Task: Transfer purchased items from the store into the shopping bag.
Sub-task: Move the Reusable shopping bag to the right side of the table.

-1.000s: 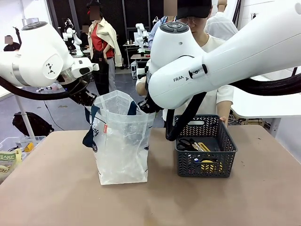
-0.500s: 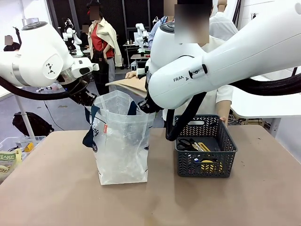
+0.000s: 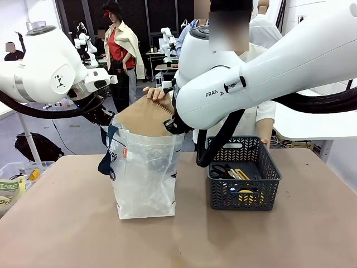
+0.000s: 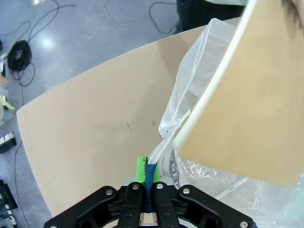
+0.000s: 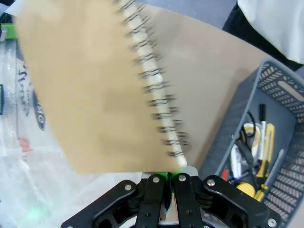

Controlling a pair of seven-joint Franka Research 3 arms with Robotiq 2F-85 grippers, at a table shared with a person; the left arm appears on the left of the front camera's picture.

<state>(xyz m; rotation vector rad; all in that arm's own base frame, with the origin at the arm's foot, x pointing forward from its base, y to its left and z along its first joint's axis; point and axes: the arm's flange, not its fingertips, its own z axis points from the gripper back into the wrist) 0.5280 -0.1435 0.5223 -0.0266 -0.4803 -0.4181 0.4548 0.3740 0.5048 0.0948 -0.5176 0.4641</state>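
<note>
Transfer looks barely begun: left hand (image 4: pixel 150 176) and right hand (image 5: pixel 168 183) pinch the shopping bag (image 3: pixel 145 173) open, a person's hand (image 3: pixel 153 93) holds a notebook (image 3: pixel 142 118) at its mouth, and the basket (image 3: pixel 244 196) holds more items (image 3: pixel 240 174).

shopping bag (image 3: pixel 144 178): crinkly translucent plastic | notebook (image 3: pixel 142 118): matt tan card

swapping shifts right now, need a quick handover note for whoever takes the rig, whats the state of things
Left gripper: shut on the bag handle, holding that side up.
Right gripper: shut at the opposite rim of the bag, apparently pinching it.
Person's hand: holding a tan spiral notebook at the bag mouth.
Basket: on the table beside the bag, with scissors and yellow pieces inside.
Done: bag held open.
Left: notebook not yet released; basket items to move.
</note>
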